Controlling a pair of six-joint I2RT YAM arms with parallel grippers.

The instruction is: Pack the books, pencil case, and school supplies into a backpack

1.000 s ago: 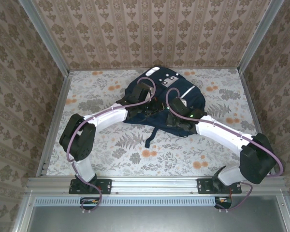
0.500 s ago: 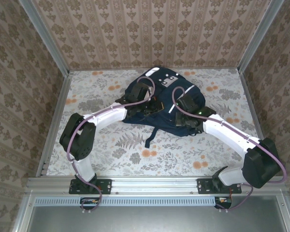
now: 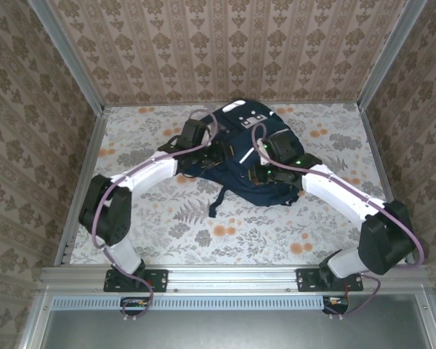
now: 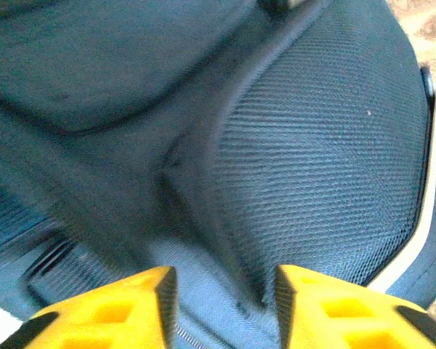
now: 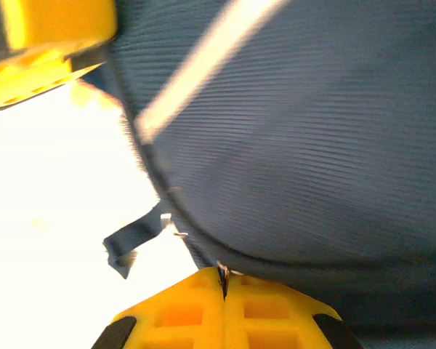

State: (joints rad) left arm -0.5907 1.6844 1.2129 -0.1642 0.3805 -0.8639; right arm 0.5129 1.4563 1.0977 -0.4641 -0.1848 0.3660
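The navy backpack (image 3: 240, 123) lies on the middle of the table, white and grey patches up. My left gripper (image 3: 219, 151) hovers over its left side; in the left wrist view its yellow fingers (image 4: 134, 309) stand apart, so that gripper (image 4: 225, 298) is open over a fold of backpack (image 4: 312, 145) fabric without pinching it. My right gripper (image 3: 259, 173) is at the bag's near edge. In the right wrist view that gripper (image 5: 223, 280) is shut on a small metal zipper pull at the backpack's (image 5: 312, 160) seam. The books, pencil case and school supplies are out of view.
A dark strap (image 3: 215, 203) trails from the backpack toward the near side; its loose end (image 5: 134, 240) hangs beside my right gripper. Papered walls and metal rails (image 3: 83, 182) bound the floral table (image 3: 327, 138). The left gripper's yellow finger (image 5: 51, 36) is close to the right gripper.
My left gripper has opened and let go of the backpack fabric, and its arm has swung up and to the left. My right gripper stays shut and has shifted a little; the strap slid left.
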